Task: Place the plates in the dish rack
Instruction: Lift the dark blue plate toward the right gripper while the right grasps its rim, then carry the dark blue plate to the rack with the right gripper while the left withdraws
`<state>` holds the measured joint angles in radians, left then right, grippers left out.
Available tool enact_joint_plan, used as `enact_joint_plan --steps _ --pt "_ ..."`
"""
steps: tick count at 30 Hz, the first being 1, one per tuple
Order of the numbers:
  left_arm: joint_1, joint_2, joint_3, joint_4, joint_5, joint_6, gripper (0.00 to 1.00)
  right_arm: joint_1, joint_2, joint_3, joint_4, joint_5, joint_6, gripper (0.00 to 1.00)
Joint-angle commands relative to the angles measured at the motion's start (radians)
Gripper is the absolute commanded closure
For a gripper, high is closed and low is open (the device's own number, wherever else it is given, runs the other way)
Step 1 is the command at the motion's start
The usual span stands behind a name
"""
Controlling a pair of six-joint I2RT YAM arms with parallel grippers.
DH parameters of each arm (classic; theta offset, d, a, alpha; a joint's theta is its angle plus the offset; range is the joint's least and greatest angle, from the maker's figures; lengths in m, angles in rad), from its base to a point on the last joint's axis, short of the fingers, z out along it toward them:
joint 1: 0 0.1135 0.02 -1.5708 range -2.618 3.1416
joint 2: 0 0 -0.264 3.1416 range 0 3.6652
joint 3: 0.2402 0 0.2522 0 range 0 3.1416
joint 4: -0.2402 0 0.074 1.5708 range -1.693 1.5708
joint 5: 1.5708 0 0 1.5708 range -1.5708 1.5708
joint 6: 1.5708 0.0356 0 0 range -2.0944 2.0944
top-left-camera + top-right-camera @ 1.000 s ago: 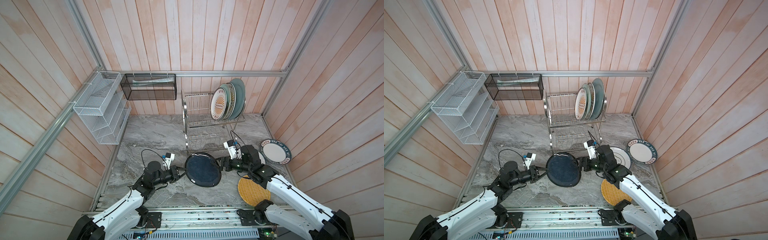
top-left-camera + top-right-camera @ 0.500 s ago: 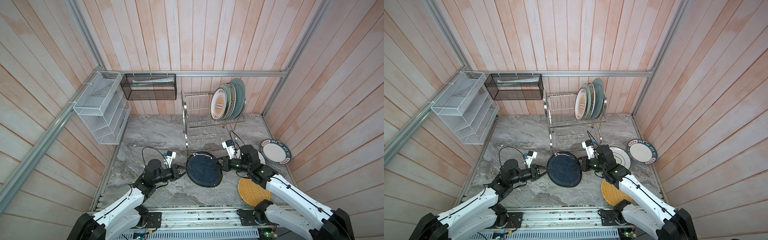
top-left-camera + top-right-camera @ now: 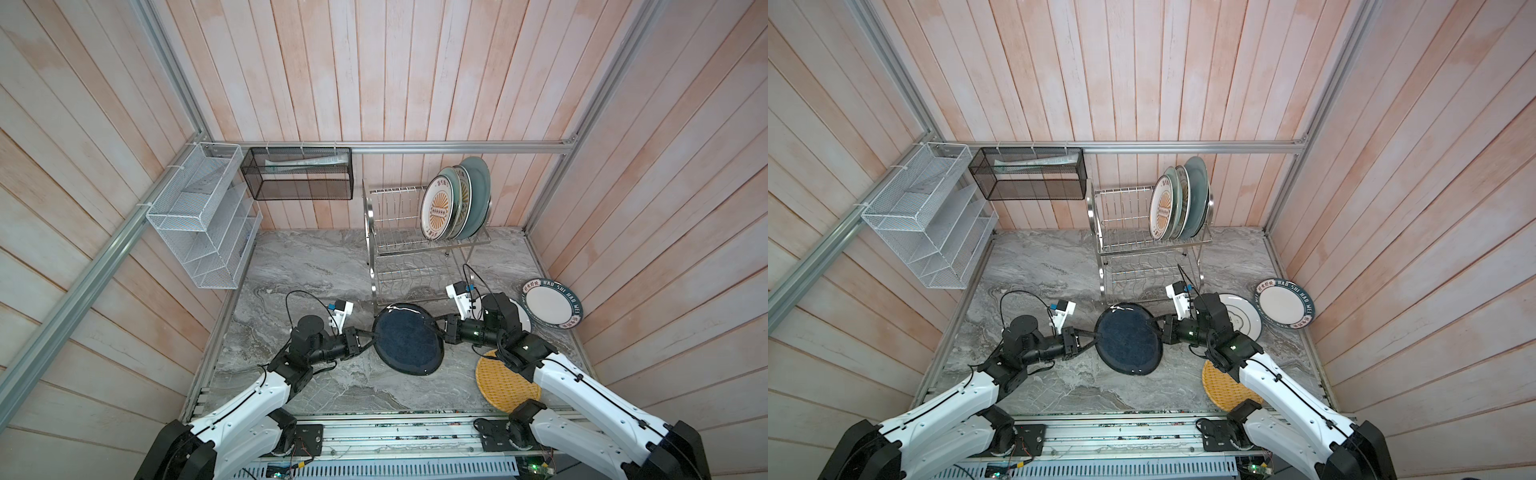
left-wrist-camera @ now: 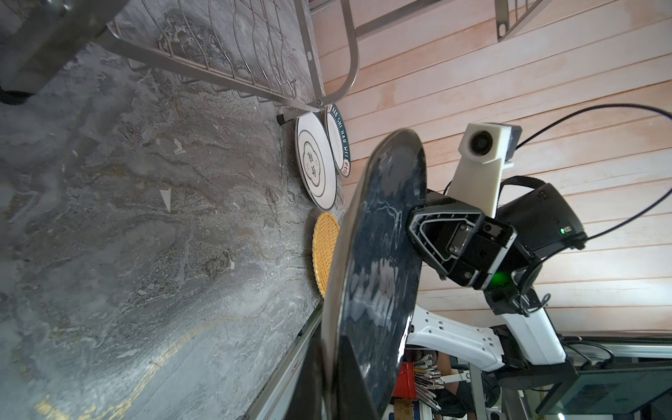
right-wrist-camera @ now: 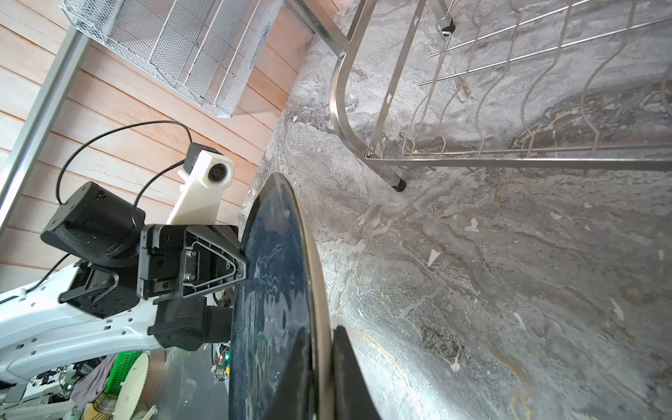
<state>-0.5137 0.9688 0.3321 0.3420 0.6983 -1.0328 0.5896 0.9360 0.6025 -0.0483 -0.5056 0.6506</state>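
Seeing left gripper (image 3: 372, 338) fingers (image 4: 349, 382) pinched tight on the left rim of the dark navy plate (image 3: 409, 340) and right gripper (image 3: 437, 329) fingers (image 5: 349, 374) clamped on the opposite rim, a 2-point hold with that plate tilted, off the marble tabletop (image 3: 316, 266), just in front of the dish rack (image 3: 409, 249) lower tier. Counting several plates upright at the right end of the rack's upper tier, orange-sunburst plate (image 3: 437, 208) leftmost in the row. Also noting yellow woven plate (image 3: 500, 386) flat under the right arm (image 3: 582, 386), white plate (image 3: 1246, 322) just beyond it, lettered plate (image 3: 550, 303) at the tabletop's right edge.
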Motion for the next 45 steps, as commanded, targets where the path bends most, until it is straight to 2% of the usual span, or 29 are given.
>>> enact_joint_plan --steps 1,2,3,4,6,8,14,23,29,33,40,45 --pt "-0.005 -0.001 0.088 0.098 0.021 0.038 0.75 0.032 -0.026 0.006 -0.008 0.002 -0.011 1.0" --pt "-0.004 -0.001 0.092 0.087 0.021 0.045 0.59 0.034 -0.036 0.014 -0.019 0.024 -0.011 1.0" --pt "-0.003 -0.004 0.098 0.077 0.02 0.053 0.49 0.035 -0.043 0.021 -0.03 0.039 -0.011 1.0" --pt "-0.001 -0.009 0.103 0.068 0.02 0.065 0.39 0.033 -0.052 0.03 -0.036 0.053 -0.009 1.0" --pt "0.006 -0.03 0.112 0.035 0.01 0.083 0.24 0.033 -0.068 0.046 -0.046 0.074 -0.003 1.0" --pt "0.02 -0.061 0.12 -0.002 0.0 0.101 0.15 0.035 -0.081 0.07 -0.061 0.093 -0.003 1.0" --pt "0.08 -0.214 0.144 -0.085 -0.004 0.164 0.01 0.034 -0.109 0.176 -0.095 0.101 -0.006 1.0" --pt "0.092 -0.431 0.258 -0.366 -0.161 0.412 0.0 0.036 -0.041 0.483 -0.082 0.133 -0.026 1.0" --pt "0.092 -0.492 0.326 -0.559 -0.251 0.565 0.0 0.036 0.128 0.814 -0.13 0.235 -0.091 1.0" --pt "0.093 -0.534 0.306 -0.599 -0.258 0.595 0.0 0.036 0.284 1.056 -0.216 0.379 -0.147 1.0" --pt "0.092 -0.63 0.246 -0.622 -0.3 0.613 0.0 0.036 0.551 1.471 -0.403 0.758 -0.289 1.0" --pt "0.092 -0.637 0.248 -0.653 -0.321 0.608 0.0 0.084 0.711 1.674 -0.479 1.006 -0.403 1.0"
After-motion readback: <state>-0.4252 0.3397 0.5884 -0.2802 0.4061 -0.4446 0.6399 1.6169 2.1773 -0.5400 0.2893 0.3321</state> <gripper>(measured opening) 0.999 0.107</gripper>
